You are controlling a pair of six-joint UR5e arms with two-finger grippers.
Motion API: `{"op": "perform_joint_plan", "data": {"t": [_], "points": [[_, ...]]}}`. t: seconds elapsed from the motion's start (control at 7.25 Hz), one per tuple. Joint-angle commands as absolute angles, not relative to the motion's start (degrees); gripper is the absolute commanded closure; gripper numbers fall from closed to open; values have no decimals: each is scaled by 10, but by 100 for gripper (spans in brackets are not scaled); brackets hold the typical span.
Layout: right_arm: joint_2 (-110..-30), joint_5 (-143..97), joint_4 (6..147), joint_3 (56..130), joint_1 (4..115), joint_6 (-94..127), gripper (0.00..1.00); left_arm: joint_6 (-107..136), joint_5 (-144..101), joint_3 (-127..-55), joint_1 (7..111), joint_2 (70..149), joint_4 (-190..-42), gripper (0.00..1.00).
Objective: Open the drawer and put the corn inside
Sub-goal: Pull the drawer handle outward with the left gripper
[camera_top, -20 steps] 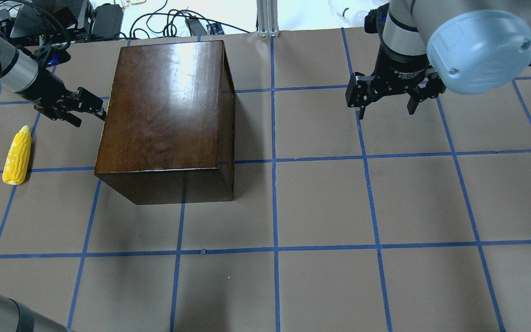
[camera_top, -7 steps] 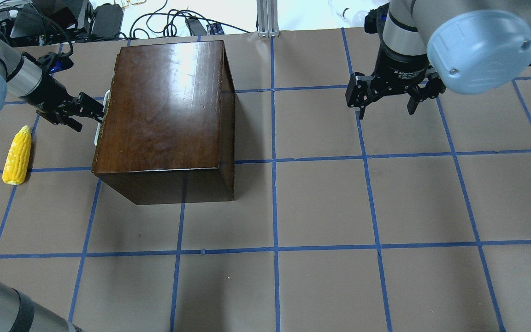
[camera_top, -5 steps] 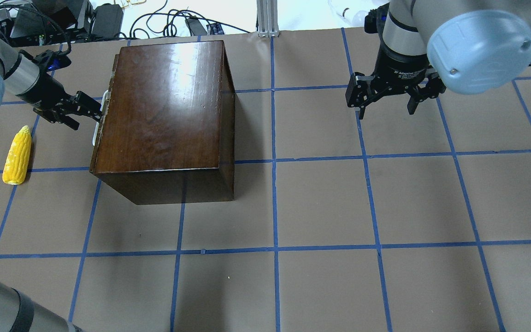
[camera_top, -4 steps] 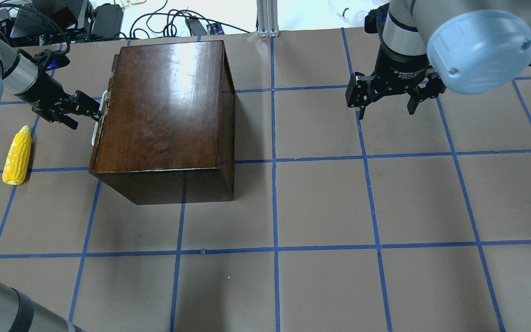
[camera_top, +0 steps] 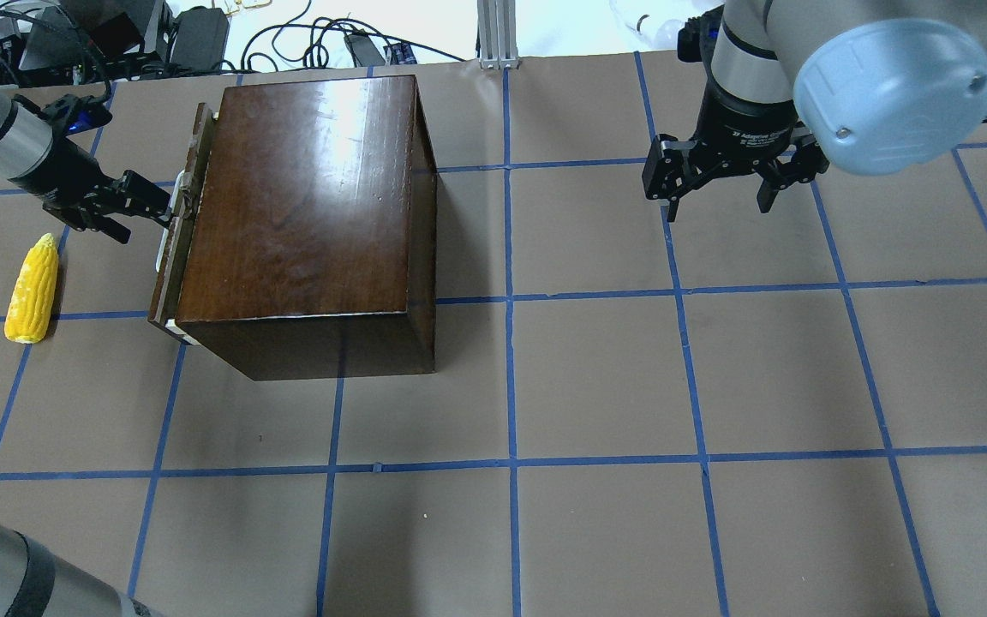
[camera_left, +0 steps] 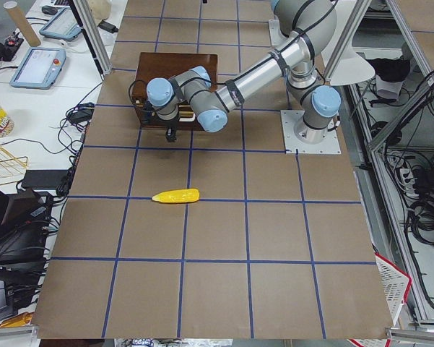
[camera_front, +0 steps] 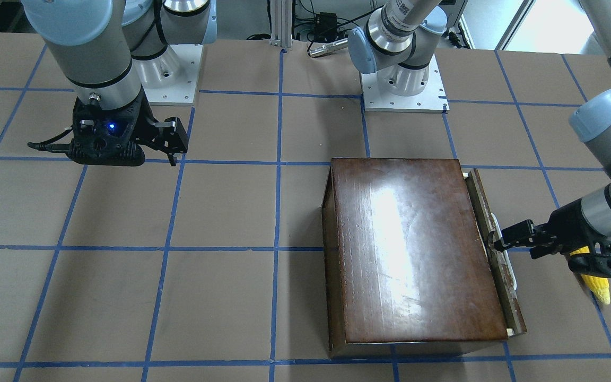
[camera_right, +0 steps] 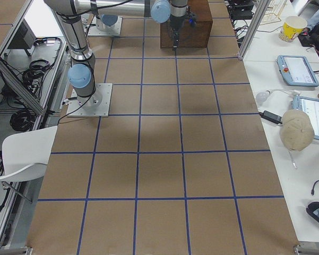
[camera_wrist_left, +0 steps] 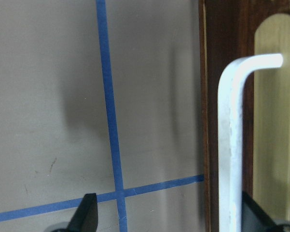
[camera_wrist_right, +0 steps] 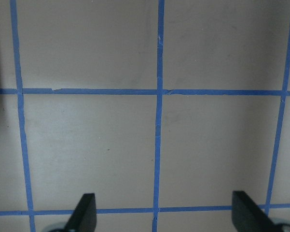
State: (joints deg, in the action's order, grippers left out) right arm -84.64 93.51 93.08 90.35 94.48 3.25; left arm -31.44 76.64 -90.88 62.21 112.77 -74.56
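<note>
The glossy dark-brown box (camera_top: 314, 197) stands at the table's left. Its drawer (camera_top: 178, 244) is pulled out a little on the left side, and a pale wood edge shows behind the dark front panel (camera_front: 494, 265). My left gripper (camera_top: 168, 204) is open at the drawer's white bar handle (camera_wrist_left: 230, 145). The handle sits between the fingers, close to one finger (camera_wrist_left: 253, 215). The yellow corn (camera_top: 32, 290) lies on the table left of the box, partly hidden by my wrist in the front view (camera_front: 598, 286). My right gripper (camera_top: 718, 210) is open and empty above the table at the far right.
The table (camera_top: 596, 377) is brown with a blue tape grid. Cables and gear (camera_top: 159, 34) lie beyond its far edge. The right arm's big elbow joint (camera_top: 888, 94) hangs over the far right corner.
My left gripper has moved left at the handle, and the drawer front has come a little way out of the box. The corn and the right arm have not moved.
</note>
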Motion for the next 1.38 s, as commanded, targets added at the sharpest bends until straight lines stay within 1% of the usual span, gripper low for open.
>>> {"op": "perform_joint_plan", "data": {"t": [0.0,0.55,0.83,1.24], "points": [[-846,935,932,904,945,33,0,-318,766,-909,614,1127,-746,0],[-846,935,931,904,945,33,0,-333,768,-908,602,1126,-746,0],[-846,935,932,904,945,33,0,-335,787,-891,600,1128,-751,0],[-846,935,931,904,945,33,0,-335,788,-890,600,1129,-751,0]]}}
